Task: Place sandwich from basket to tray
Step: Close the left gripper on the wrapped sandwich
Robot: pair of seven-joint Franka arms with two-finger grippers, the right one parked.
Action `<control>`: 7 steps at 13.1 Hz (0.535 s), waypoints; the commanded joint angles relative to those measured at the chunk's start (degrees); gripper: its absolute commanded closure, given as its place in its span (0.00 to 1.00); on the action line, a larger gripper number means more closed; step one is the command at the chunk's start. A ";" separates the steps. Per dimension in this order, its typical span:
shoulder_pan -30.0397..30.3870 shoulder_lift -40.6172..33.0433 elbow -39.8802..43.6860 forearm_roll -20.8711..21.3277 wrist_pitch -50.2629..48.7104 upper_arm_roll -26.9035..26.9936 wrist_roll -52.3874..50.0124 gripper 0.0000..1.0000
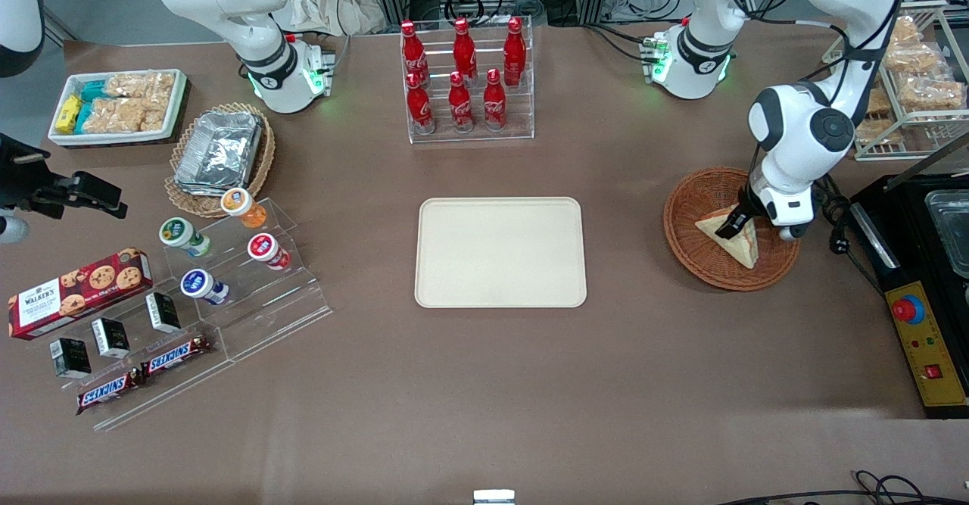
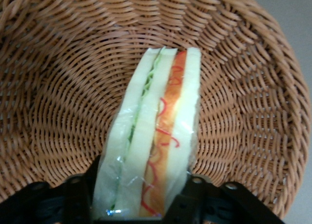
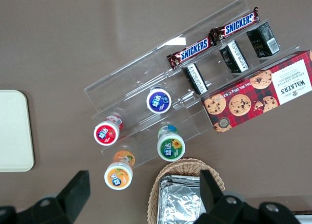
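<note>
1. The gripper (image 1: 736,225) is down inside the basket (image 1: 693,244), at the working arm's end of the table; its two black fingers (image 2: 187,199) stand on either side of the sandwich (image 1: 733,238), pressed against the wrap, so it looks to be pinching the wedge, though how firm the contact is cannot quite be judged.
2. The sandwich lies in the basket on the woven floor; in the wrist view its filling edge faces the camera, with pale bread (image 2: 141,136) beside a green stripe and an orange-red stripe; the clear wrap creases near the fingers.
3. The basket sits on the brown table (image 1: 484,384), beside the tray (image 1: 500,252) and apart from it; the tray lies flat near the middle of the table with nothing on it.
4. A clear rack of red bottles (image 1: 463,73) stands farther from the front camera than the tray.
5. Toward the parked arm's end lie a lighter basket of foil containers (image 1: 219,153), an acrylic stand with small cups (image 1: 227,263) and a biscuit box (image 1: 79,291).
</note>
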 commanded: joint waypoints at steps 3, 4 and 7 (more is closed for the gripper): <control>-0.58 0.19 -2.35 1.12 7.13 -0.50 -3.86 1.00; -0.58 0.10 -2.35 1.12 7.04 -0.76 -3.78 1.00; -0.58 -3.84 -1.83 1.12 3.20 -1.20 -2.03 1.00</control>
